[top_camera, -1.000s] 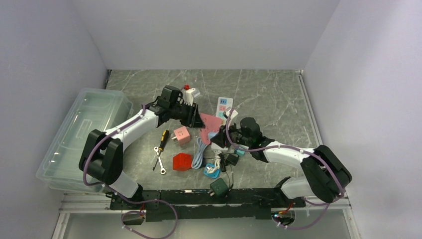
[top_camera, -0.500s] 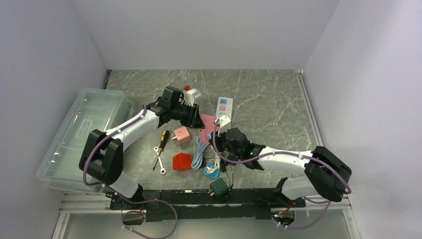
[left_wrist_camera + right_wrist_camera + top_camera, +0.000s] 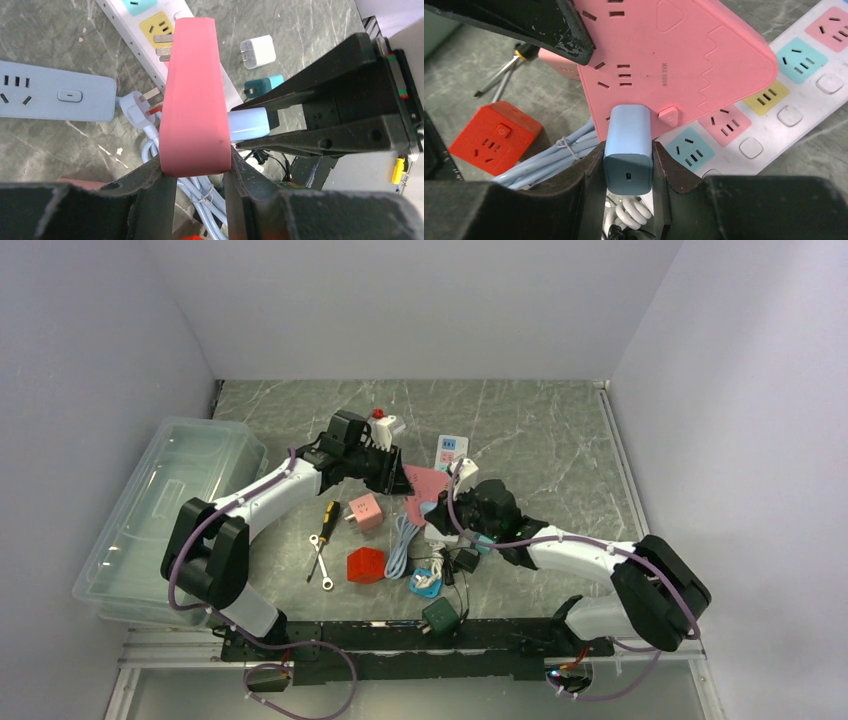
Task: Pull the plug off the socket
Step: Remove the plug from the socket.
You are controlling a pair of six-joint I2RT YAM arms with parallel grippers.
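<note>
Grey marbled tabletop (image 3: 560, 440) lies between plain white walls. At the centre of the top view, the left gripper (image 3: 196, 170) clamps the pink triangular socket (image 3: 192, 100) across its thin edges, and a white power strip (image 3: 774, 135) shows behind it in both wrist views. The right gripper (image 3: 628, 159) is closed on the pale-blue plug (image 3: 628, 135), whose front end sits against the socket's face.
</note>
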